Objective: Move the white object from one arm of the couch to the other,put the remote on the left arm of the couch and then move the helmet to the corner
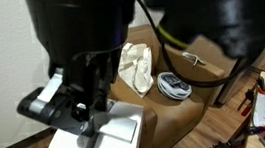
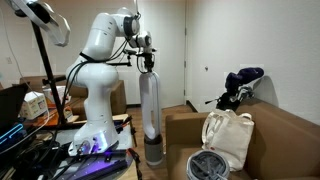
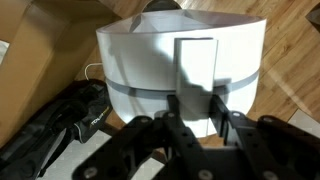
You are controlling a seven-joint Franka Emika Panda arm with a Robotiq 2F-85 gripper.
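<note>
A tall white fan (image 2: 150,110) with a flat remote on top (image 3: 195,62) stands beside the brown couch (image 2: 280,130); it also shows in an exterior view (image 1: 115,136). My gripper (image 3: 196,112) is right above it in both exterior views (image 2: 148,64) (image 1: 85,118), and its fingers press on both sides of the remote. A round grey striped helmet (image 2: 205,165) (image 1: 174,85) lies on the couch seat next to a white cloth bag (image 2: 228,138) (image 1: 137,65).
A dark bundle (image 2: 240,85) sits on the far couch arm. A black bag (image 3: 62,118) lies on the wooden floor beside the fan. The robot base stands on a cluttered table (image 2: 60,155). A white wall is behind.
</note>
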